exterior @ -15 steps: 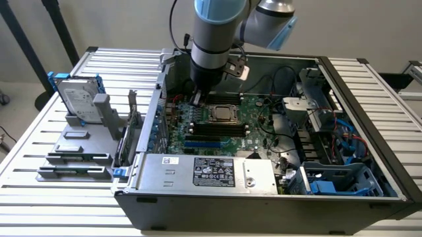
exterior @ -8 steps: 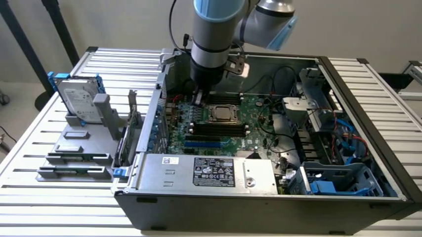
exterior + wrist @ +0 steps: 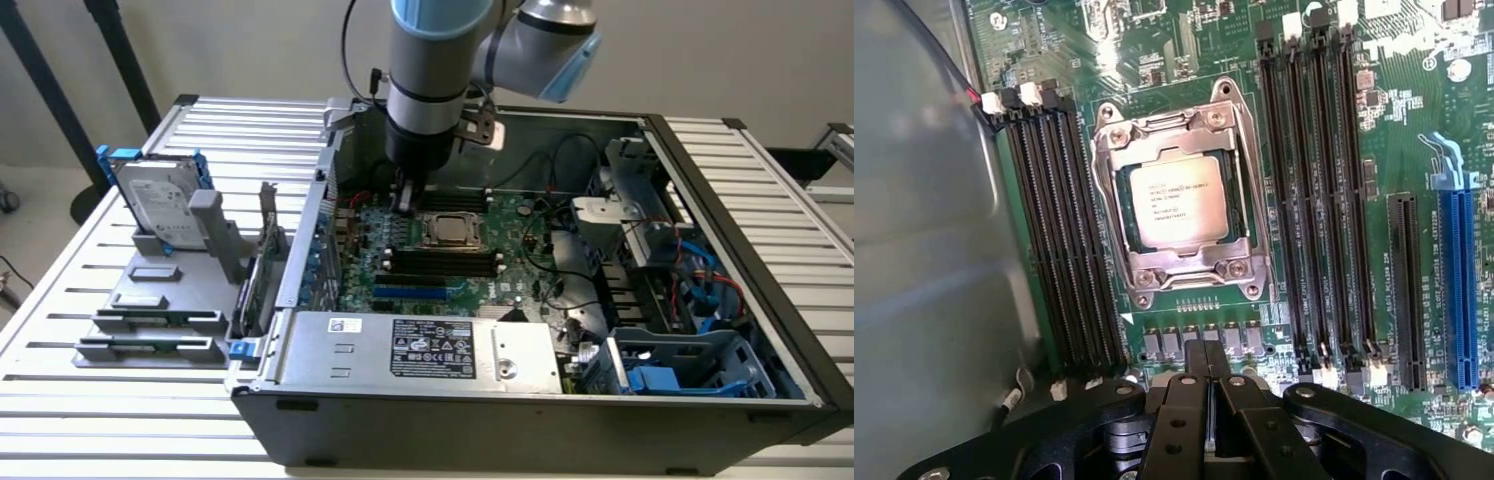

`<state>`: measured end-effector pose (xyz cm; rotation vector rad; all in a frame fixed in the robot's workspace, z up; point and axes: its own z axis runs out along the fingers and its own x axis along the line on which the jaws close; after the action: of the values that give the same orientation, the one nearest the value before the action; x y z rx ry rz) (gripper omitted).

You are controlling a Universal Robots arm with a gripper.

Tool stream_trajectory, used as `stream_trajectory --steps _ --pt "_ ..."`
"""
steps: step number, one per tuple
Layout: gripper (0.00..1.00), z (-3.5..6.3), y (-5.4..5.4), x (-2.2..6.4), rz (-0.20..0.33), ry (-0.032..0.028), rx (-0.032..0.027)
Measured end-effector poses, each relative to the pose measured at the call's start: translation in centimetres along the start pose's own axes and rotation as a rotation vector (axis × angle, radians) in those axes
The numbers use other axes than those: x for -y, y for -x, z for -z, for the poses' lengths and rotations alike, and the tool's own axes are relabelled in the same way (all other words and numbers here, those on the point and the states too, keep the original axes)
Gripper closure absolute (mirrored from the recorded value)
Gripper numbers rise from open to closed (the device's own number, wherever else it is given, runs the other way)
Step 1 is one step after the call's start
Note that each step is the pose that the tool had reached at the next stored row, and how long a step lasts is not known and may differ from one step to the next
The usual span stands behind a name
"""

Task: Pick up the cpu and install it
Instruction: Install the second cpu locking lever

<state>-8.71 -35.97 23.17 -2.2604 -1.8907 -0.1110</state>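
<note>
In the exterior view the arm's black gripper (image 3: 404, 200) is hanging inside the open grey computer case (image 3: 534, 400), just beside the small square silvery cpu (image 3: 449, 229); in the wrist view its fingers are pressing together, holding nothing — the cpu (image 3: 1176, 203) is sitting flat in the metal-framed motherboard socket (image 3: 1179, 210), apparently already installed.
</note>
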Motion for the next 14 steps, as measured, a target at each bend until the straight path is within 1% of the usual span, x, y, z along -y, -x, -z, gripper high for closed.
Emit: stream_trajectory --steps 6,9,11,14 --pt "0.89 0.08 -0.18 0.04 0.048 0.0100 0.0129" --pt "0.89 0.13 -0.26 0.06 0.072 0.0142 0.0214" --pt "0.89 0.19 -0.32 0.07 0.087 0.0157 0.0313" --pt "0.89 0.36 -0.42 0.10 0.105 0.0173 0.0507"
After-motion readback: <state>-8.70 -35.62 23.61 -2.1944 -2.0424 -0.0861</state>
